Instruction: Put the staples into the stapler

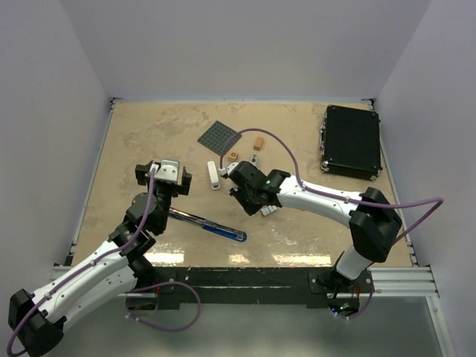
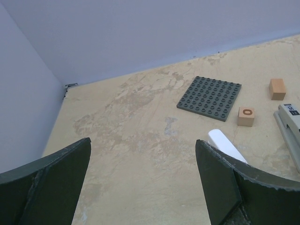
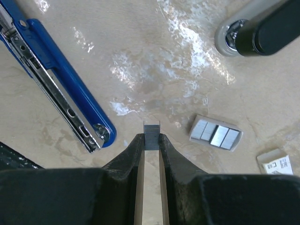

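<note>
mottled beige tabletop (image 1: 149,134). right gripper (image 3: 151,140) pinches a strip of staples (image 3: 151,129), just beside the open stapler (image 3: 61,89); left gripper (image 2: 143,178) spread wide, empty. judgement: line strip along the rail, lower flat, release late.

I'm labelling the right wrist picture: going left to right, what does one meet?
stapler → staple strip pinched in the right tool → grey tray → white box
</note>
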You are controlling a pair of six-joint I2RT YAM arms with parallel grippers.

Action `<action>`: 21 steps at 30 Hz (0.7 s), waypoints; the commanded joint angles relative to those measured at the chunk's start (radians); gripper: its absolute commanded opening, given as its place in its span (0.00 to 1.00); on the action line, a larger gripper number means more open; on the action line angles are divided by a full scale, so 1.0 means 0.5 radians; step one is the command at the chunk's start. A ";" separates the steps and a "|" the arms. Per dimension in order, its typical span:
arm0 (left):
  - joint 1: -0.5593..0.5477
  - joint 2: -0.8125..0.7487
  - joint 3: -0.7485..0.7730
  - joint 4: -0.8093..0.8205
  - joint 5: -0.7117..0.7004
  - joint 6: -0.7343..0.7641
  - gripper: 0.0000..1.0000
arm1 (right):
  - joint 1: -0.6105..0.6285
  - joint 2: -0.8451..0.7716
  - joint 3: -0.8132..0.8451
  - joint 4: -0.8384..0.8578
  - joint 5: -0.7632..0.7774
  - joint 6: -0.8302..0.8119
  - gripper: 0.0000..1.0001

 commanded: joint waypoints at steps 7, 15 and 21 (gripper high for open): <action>0.010 -0.008 -0.025 0.146 -0.094 0.016 0.98 | 0.059 0.274 0.097 0.153 -0.009 -0.069 0.10; 0.013 -0.001 -0.031 0.158 -0.085 0.022 0.98 | 0.062 0.416 0.094 0.080 0.052 -0.072 0.14; 0.013 -0.007 -0.031 0.158 -0.085 0.029 0.98 | 0.059 0.437 0.149 -0.022 0.037 -0.054 0.29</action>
